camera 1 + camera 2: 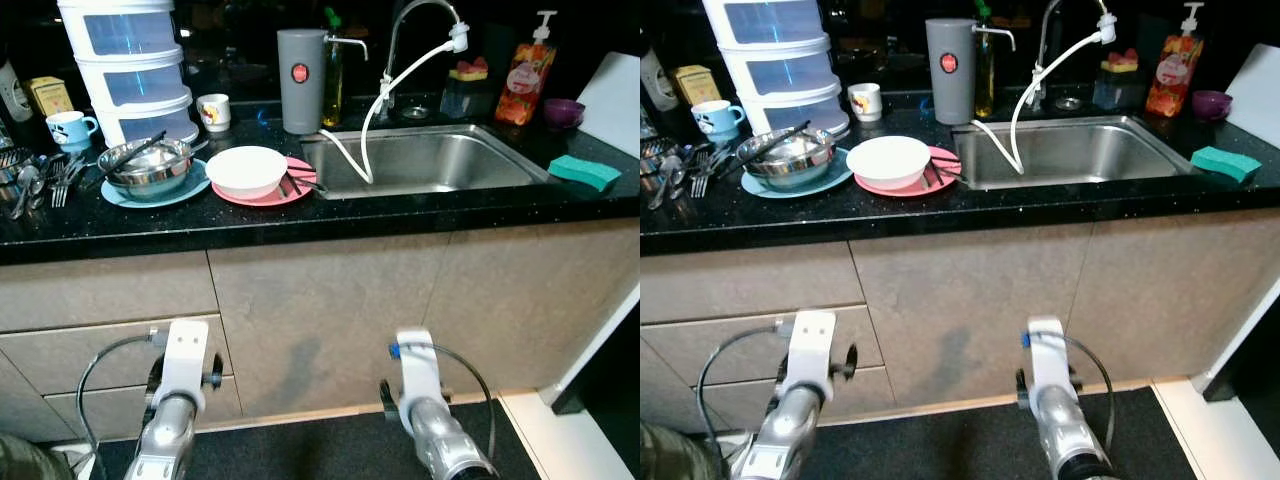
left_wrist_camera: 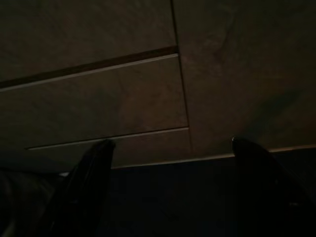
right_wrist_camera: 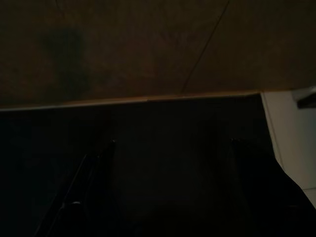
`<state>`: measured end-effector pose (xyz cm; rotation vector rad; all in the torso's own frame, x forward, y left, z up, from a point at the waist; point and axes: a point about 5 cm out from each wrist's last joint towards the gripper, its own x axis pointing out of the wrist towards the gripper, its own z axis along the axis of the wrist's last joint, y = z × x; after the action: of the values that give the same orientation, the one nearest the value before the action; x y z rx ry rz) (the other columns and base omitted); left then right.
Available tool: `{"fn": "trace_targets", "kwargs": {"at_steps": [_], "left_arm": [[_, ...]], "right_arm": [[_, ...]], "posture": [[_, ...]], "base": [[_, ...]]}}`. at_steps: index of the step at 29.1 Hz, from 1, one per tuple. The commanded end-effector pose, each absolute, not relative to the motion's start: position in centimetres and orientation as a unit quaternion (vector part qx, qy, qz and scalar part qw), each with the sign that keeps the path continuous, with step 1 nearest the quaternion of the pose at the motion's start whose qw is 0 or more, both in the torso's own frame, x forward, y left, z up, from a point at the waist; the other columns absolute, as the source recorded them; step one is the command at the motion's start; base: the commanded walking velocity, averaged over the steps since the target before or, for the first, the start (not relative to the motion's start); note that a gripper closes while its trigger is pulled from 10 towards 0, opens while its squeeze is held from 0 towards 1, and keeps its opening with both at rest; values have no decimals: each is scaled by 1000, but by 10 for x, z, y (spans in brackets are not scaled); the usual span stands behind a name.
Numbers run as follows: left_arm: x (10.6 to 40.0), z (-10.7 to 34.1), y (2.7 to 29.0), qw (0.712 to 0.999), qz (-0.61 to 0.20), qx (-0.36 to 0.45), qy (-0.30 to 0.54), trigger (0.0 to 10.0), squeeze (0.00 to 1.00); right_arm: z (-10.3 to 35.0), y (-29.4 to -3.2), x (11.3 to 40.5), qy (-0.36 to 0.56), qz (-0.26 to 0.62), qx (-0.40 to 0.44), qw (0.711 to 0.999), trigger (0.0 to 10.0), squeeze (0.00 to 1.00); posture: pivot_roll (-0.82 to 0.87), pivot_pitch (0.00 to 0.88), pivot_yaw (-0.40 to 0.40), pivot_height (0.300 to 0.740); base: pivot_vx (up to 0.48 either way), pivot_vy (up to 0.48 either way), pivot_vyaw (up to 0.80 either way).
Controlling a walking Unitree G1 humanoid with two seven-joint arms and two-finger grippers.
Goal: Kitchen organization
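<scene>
On the black bench our work sits left of the sink: a white bowl resting on a pink plate, with dark utensils lying across that plate's sink-side edge. Just beside it, a steel bowl holding a utensil rests on a blue plate, and forks lie further left, near the blue mug. Behind stand stacked white drawers, a small mug and a grey jug. A white hose hangs from the tap into the basin; a green sponge lies to its right.

We hang both arms low before the cabinet fronts. Our left hand has its fingers spread wide and empty; our right hand likewise.

We judge the stacked pieces the main risk: lifting a plate would tip its bowl, and the loose utensils could slide off. A reach past the sink might snag the hose.
</scene>
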<state>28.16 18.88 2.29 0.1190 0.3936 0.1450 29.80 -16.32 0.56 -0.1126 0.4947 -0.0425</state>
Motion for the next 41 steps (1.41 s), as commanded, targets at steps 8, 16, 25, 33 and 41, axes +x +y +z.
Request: {"fn": "trace_targets", "kwargs": {"at_steps": [8, 16, 25, 33, 41], "left_arm": [[285, 25, 203, 980, 111, 32, 162, 10000, 0], [283, 21, 200, 981, 96, 12, 170, 10000, 0], [275, 3, 199, 971, 93, 43, 217, 10000, 0], [276, 2, 198, 971, 87, 38, 220, 10000, 0], [284, 12, 194, 978, 83, 23, 187, 10000, 0]], "right_arm": [[-3, -156, 291, 235, 14, -57, 970, 10000, 0], [-2, -153, 292, 227, 42, -50, 972, 10000, 0], [-10, -144, 286, 243, 67, -59, 966, 10000, 0], [-14, -144, 281, 246, 86, -79, 962, 10000, 0], [-11, -151, 285, 245, 44, -46, 967, 10000, 0]], "posture": [[44, 0, 30, 740], [52, 0, 27, 740], [55, 0, 32, 740], [52, 5, 34, 740], [55, 11, 31, 740]], "base": [[0, 0, 0], [0, 0, 0], [0, 0, 0], [0, 0, 200], [0, 0, 300]]}}
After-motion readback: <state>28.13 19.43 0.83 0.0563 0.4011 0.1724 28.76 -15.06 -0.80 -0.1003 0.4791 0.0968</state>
